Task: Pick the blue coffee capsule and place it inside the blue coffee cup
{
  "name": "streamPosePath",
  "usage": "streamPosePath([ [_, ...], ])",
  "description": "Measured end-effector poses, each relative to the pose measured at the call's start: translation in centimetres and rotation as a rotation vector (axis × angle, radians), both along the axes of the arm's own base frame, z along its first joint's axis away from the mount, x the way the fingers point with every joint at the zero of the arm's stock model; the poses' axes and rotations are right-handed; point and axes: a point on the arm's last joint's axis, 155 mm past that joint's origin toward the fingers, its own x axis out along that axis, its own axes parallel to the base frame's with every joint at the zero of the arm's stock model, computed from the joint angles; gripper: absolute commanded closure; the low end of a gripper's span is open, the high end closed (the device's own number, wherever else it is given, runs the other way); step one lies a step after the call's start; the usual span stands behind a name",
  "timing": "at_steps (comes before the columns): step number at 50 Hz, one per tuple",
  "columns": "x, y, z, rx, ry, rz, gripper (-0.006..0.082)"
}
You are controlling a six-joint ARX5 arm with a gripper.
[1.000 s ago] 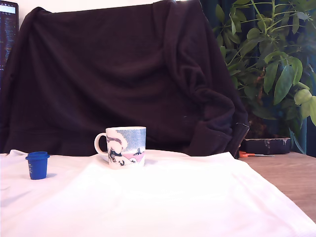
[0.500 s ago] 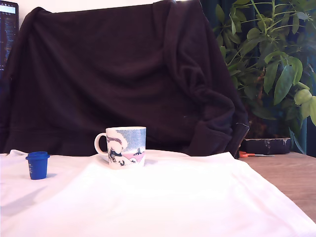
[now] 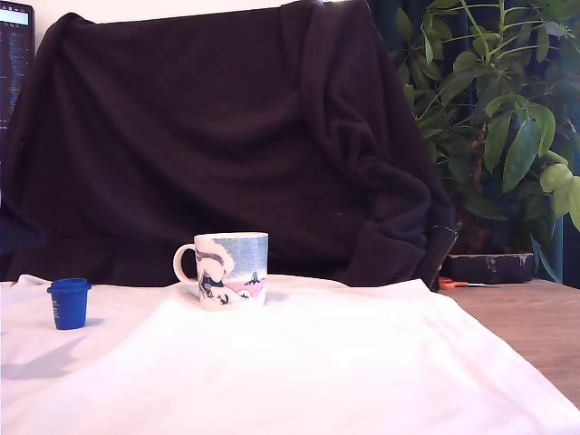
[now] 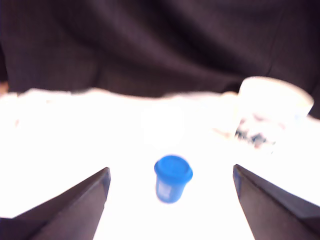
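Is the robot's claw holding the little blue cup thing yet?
No, nothing is held. The gripper is open, and the blue coffee capsule stands on the white cloth ahead of its fingers, untouched.

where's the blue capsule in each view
Exterior view: the capsule stands upright on the white cloth near the exterior view's left edge, apart from the mug.
Wrist view: the capsule sits low in the middle of the picture, ahead of the two open fingers, a little blurred.
Shared landmark: the mug, with the dark drape behind it in both.
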Motion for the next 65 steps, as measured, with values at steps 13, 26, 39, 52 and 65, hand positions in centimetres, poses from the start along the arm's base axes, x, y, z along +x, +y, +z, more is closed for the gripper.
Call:
streamPosePath([
  [13,2.5,-2.1,-3.1,0.070,0.092,-0.061,0.0051],
  [26,4.1,-2.6,-5.0,0.118,0.130,-0.070,0.0051],
  [39,6.2,-3.1,-5.0,0.122,0.120,-0.072,0.0052],
  [52,6.5,-3.2,-6.1,0.157,0.155,-0.082,0.0458],
  [65,6.5,-3.2,-6.1,0.164,0.153,-0.085,0.0641],
])
